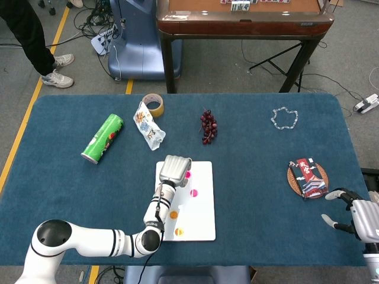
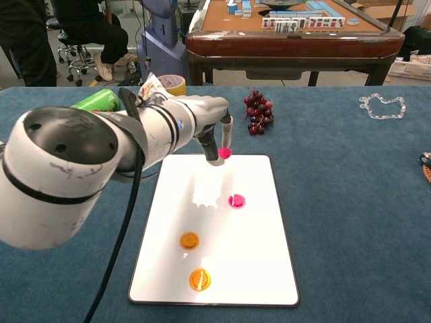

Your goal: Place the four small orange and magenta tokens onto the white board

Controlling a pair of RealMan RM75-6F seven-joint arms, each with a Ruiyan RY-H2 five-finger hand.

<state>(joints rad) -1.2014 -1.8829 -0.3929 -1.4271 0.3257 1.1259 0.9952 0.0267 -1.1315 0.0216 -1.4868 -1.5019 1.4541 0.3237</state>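
The white board (image 1: pixel 201 207) (image 2: pixel 259 249) lies at the table's near middle. On it rest a magenta token (image 1: pixel 193 192) (image 2: pixel 236 200) and two orange tokens (image 1: pixel 173 215) (image 2: pixel 189 239), (image 1: pixel 179 231) (image 2: pixel 199 279). My left hand (image 1: pixel 176 168) (image 2: pixel 217 131) pinches a second magenta token (image 1: pixel 188 174) (image 2: pixel 224 153) between its fingertips over the board's far end. Whether that token touches the board I cannot tell. My right hand (image 1: pixel 355 216) hovers at the table's right front edge, fingers apart and holding nothing.
A green can (image 1: pixel 102 138), a snack bag (image 1: pixel 148 125) and a tape roll (image 1: pixel 153 105) lie at the back left. Dark grapes (image 1: pixel 208 126) (image 2: pixel 256 112) sit just beyond the board. A clear chain (image 1: pixel 285 118) and a coaster with a card pack (image 1: pixel 308 177) are on the right.
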